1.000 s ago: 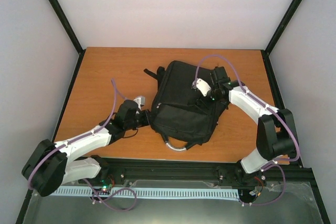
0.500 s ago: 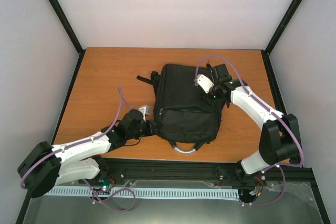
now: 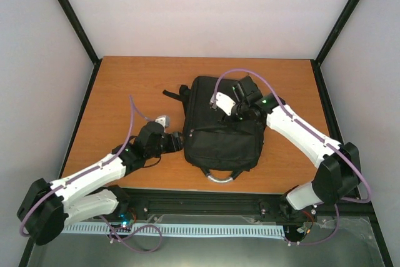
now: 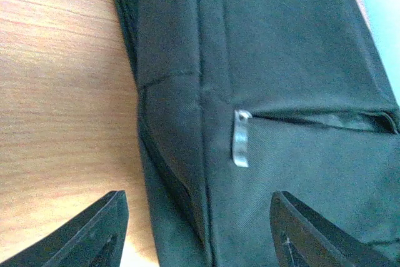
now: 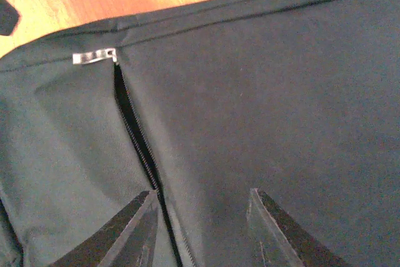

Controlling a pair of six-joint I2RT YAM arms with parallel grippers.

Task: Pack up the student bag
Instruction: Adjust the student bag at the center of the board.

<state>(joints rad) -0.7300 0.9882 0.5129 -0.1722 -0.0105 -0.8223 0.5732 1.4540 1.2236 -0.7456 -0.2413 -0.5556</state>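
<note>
Backpack (image 3: 222, 126) flat in the middle of the table (image 3: 125, 85), handle (image 3: 219, 177) toward the arms; left gripper (image 4: 197, 201) wide open and empty at its left edge, right gripper (image 5: 203, 195) half open over the top panel, holding nothing. Smart move, I reckon: left spreads its fingers either side of the silver zip pull (image 4: 241, 147) while right steadies the fabric.

You have the student bag (image 3: 222, 129) lying flat on the wooden table (image 3: 125, 92), a little right of centre. It is a large black fabric backpack, roughly rectangular. Its silvery-grey curved handle (image 3: 219, 177) sits at the near edge, and black straps (image 3: 175, 94) stick out from the far-left corner. Close up, one zip (image 5: 140, 148) stands partly open — a dark slit running from a small silver pull (image 5: 94, 57). In the left wrist view a metal tab (image 4: 240, 147) lies flat against the fabric at the end of a pocket opening.
</note>
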